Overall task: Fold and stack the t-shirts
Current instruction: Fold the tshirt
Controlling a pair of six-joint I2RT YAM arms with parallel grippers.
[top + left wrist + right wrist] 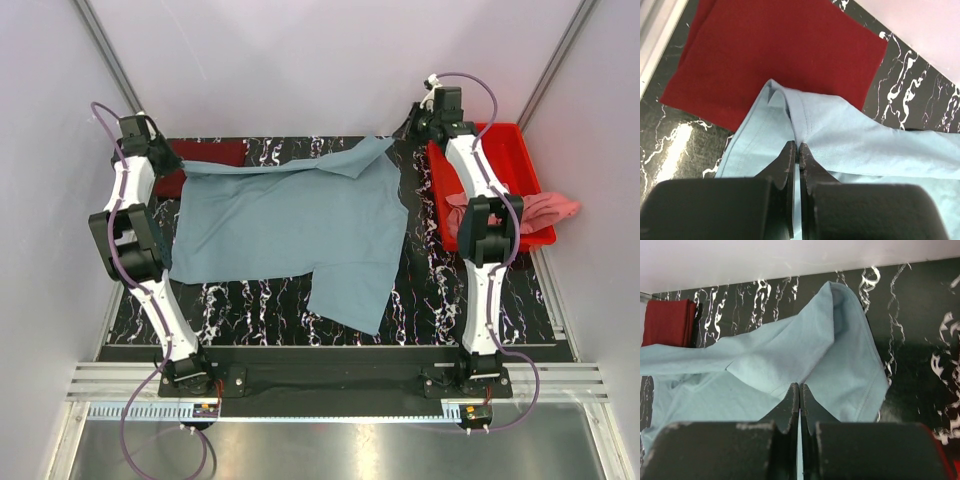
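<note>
A grey-blue t-shirt [290, 225] lies spread over the black marbled table, its far edge pulled taut between both grippers. My left gripper [173, 163] is shut on the shirt's far-left corner [805, 120], its jaws [798, 146] pinching a fold of the cloth. At the far-right corner [840, 340], my right gripper [403, 137] is also shut on the cloth, seen in its wrist view [800, 386]. Under and behind the left corner sits a folded maroon t-shirt [215, 153] [780, 55] [667, 322]. A salmon pink t-shirt [552, 210] hangs over the tray's right rim.
A red plastic tray [500, 150] stands at the right of the table, under the right arm. White walls close in the far side and both sides. Bare marbled table [250, 305] shows in front of the shirt.
</note>
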